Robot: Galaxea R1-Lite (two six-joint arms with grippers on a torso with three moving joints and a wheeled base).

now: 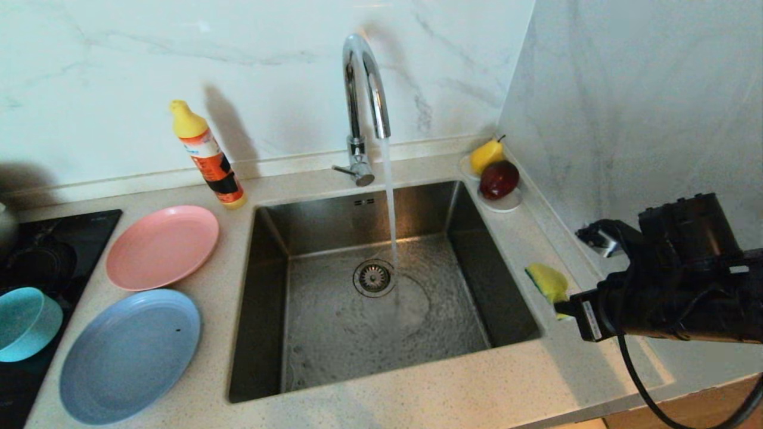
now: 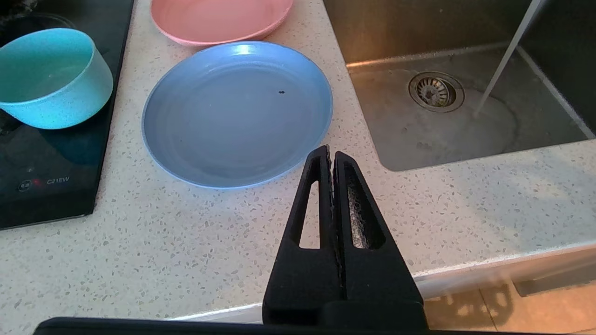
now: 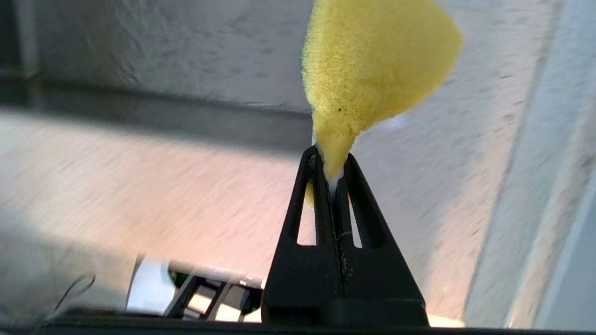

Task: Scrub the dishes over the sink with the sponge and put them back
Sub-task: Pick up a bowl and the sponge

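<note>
My right gripper (image 1: pixel 561 307) is shut on one end of the yellow sponge (image 1: pixel 547 281), holding it just above the counter to the right of the sink (image 1: pixel 334 333). The sponge (image 3: pixel 372 60) bulges out beyond the pinched fingertips of the right gripper (image 3: pixel 329 160). Water runs from the chrome tap (image 1: pixel 363 89) into the basin. Left of the sink lie the pink plate (image 1: pixel 162 246), the pale-blue plate (image 1: pixel 131 354) and the teal bowl (image 1: pixel 24 322). My left gripper (image 2: pixel 330 151) hangs shut and empty over the counter's front edge, beside the blue plate (image 2: pixel 235 111).
A yellow and orange detergent bottle (image 1: pixel 208 156) stands behind the pink plate. A white saucer (image 1: pixel 506 204) with a pear and a red apple sits at the sink's back right corner. A black hob (image 1: pixel 65 238) lies at far left; a marble wall (image 1: pixel 626 107) closes the right side.
</note>
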